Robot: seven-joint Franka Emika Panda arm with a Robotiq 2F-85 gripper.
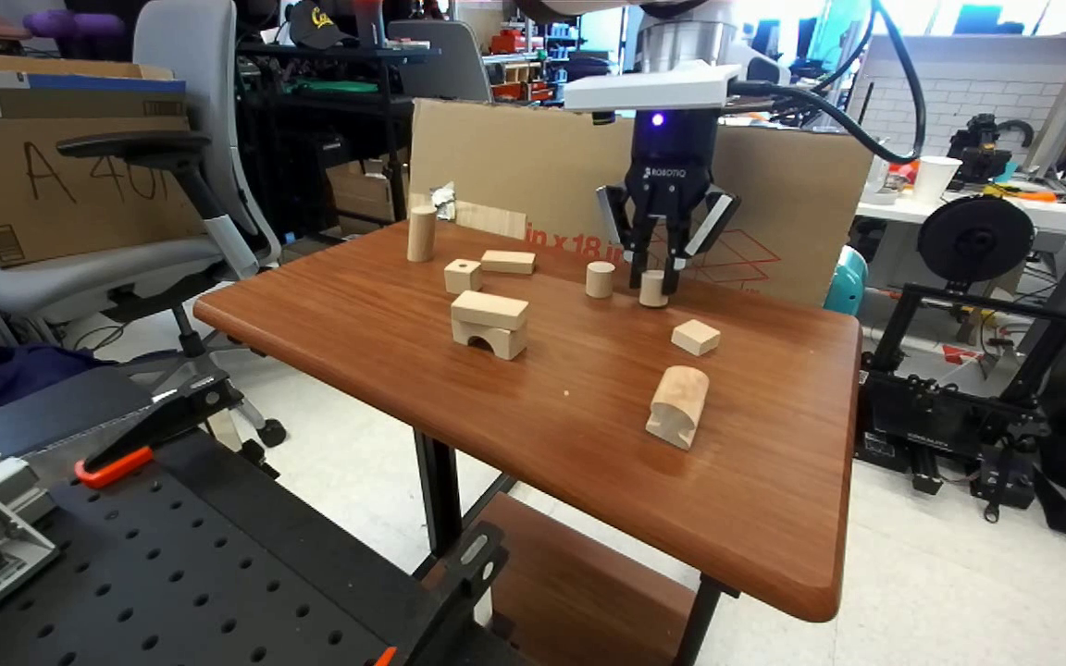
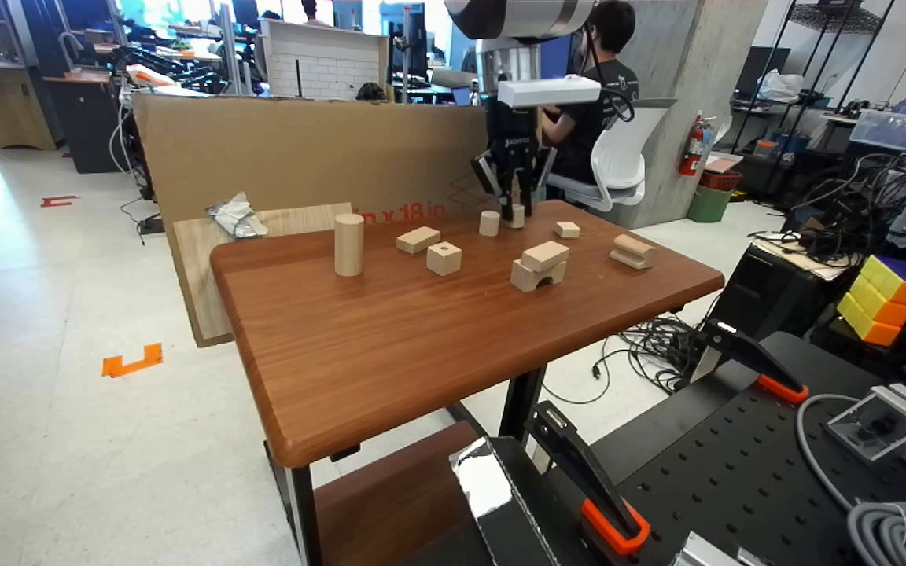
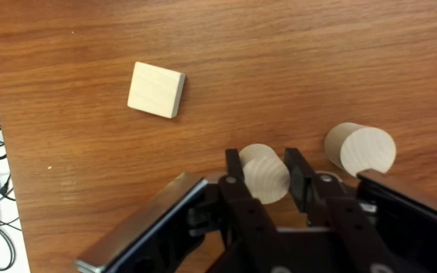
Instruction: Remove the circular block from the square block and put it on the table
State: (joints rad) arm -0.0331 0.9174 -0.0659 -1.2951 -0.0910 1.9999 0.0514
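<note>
Beige circular block (image 3: 266, 181) upright between the jaws of the part-spread pincer (image 3: 262, 154), hold or slight gap unclear.

On the brown table (image 1: 542, 398): tall cylinder (image 1: 421, 233), cube (image 1: 461, 280), oblong block (image 1: 508, 262), arch (image 1: 511, 343), short cylinder (image 1: 600, 281), tile (image 1: 696, 336), rounded block (image 1: 680, 402)

your arm's upper link (image 2: 520, 17) is rounded, pale grey and white with a dark band, and under it sits a shiny silver collar (image 1: 676, 46). below that you have a flat white housing (image 1: 653, 90) with a thick black cable (image 1: 764, 89) looping out of it. your claw (image 1: 653, 280) is black, marked "robotiq" in pale letters beneath a small violet light (image 1: 658, 119). its angular linkages (image 1: 714, 224) carry silver faces; in the wrist view you see straight dark fingers (image 3: 243, 204) with round grey screw heads (image 3: 231, 180).
</note>
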